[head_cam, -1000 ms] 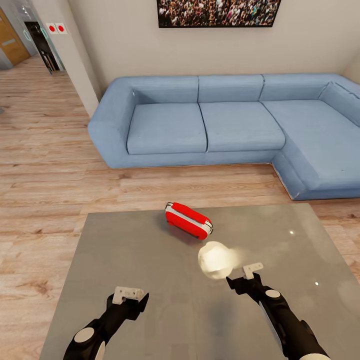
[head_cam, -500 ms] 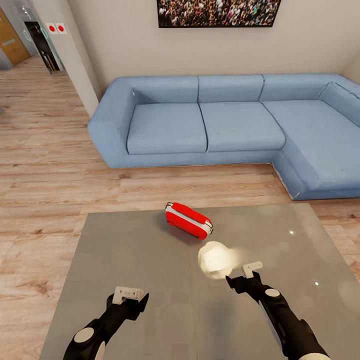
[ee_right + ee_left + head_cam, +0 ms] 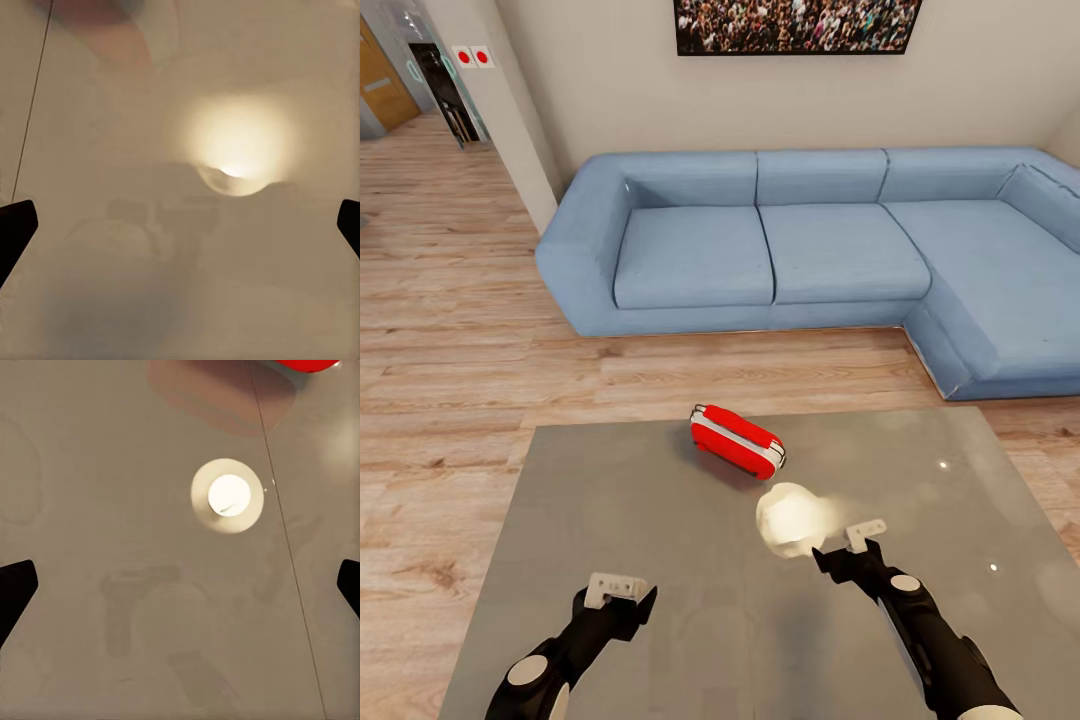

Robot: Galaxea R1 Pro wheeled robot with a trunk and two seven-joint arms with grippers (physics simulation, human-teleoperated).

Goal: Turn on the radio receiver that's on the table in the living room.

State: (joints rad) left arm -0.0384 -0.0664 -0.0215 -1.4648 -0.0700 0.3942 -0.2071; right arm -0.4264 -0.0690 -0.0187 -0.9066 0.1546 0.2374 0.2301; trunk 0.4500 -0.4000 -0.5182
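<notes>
On the glossy grey table (image 3: 620, 500) the radio receiver (image 3: 737, 441) is the fixed mark: a small bright red rounded box with white trim on its end, lying slantwise near the table's far edge and roughly midway along it. It stands alone, with bare tabletop all around it. Just nearer the robot than the radio, and slightly to the right, the top mirrors a pale round lamp glow (image 3: 790, 518).

The left tool (image 3: 616, 588) hovers over the table well short of the radio and to its left, on a black arm that reaches in from the near edge. In the left wrist view its two dark fingertips (image 3: 15, 589) sit at opposite edges of the picture, spread wide with nothing between them, and a sliver of the red radio shows at the picture's border. The right tool (image 3: 865, 536) hangs nearer the radio, on the robot's side of it and to its right, just beside the reflected glow. Its fingertips (image 3: 15, 225) are likewise parted to the picture's edges, released and empty. Neither tool touches the radio.

Beyond the radio, across a strip of pale wood-plank floor (image 3: 450, 340), stands a blue L-shaped sofa (image 3: 810, 250) against a beige wall, with a framed crowd picture (image 3: 795, 25) above it.
</notes>
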